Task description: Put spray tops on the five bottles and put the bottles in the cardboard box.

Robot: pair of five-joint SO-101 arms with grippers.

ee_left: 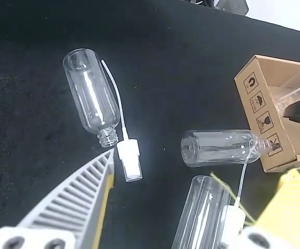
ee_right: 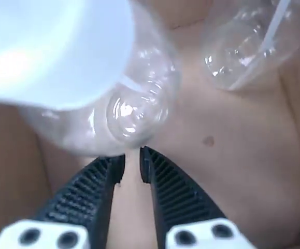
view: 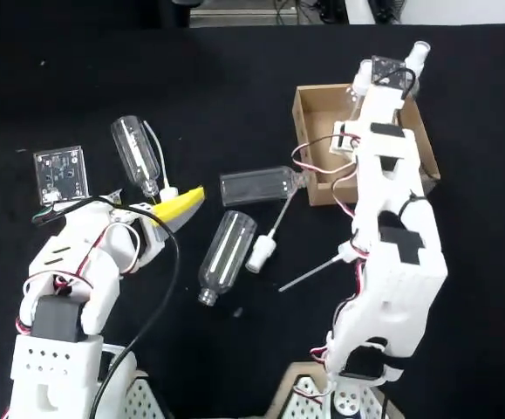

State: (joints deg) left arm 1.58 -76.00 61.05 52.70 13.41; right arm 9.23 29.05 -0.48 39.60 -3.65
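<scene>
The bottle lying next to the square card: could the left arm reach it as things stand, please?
Probably yes. The bottle lies on bare table just ahead of the open left gripper, with nothing on top of it; only a loose spray top rests beside its neck.

The high view looks down over the black surface [view: 235,87]. The left wrist view slants across it toward the cardboard box [ee_left: 263,111] (shared with overhead); the right wrist view peers closely inside it.

Cardboard box [view: 297,122] mostly covered by the right arm [view: 383,157] in the high view, contents hidden. Blurred bottle [ee_right: 87,78] runs off the right wrist frame. Cropped bottle [ee_left: 199,212] loses its neck end at the left wrist frame's edge.
</scene>
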